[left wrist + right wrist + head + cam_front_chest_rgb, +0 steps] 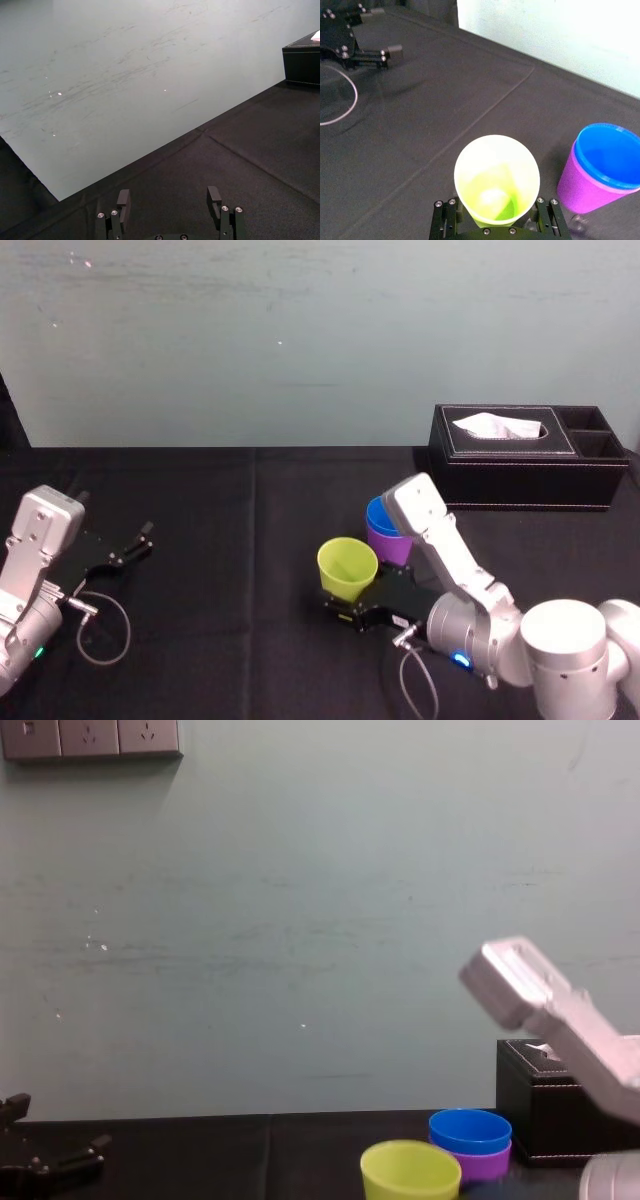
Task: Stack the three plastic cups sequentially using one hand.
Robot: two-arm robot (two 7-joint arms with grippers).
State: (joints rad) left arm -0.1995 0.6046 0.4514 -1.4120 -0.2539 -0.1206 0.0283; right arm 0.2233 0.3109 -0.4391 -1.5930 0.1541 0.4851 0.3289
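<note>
R hand (pixel 496 222) gripped yellow-green cup (pixel 496 172); off-centre drop risked toppling blue cup (pixel 607 152) in purple cup (pixel 580 187) at 1 o'clock. L hand (pixel 167 197) idle, released.

My right gripper (pixel 496 220), matt black, is clasping the yellow-green cup (pixel 496 172), smooth translucent plastic. Just beside it the blue cup (pixel 607 150) and purple cup (pixel 585 189) are showing satin plastic, standing on matt cloth (pixel 445 110).

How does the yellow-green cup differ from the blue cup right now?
The yellow-green cup is gripped by the right tool; the blue cup is free of any tool. The blue cup sits nested inside the purple cup; the yellow-green cup stands alone. Both are upright, tapered and look equal in size.
</note>
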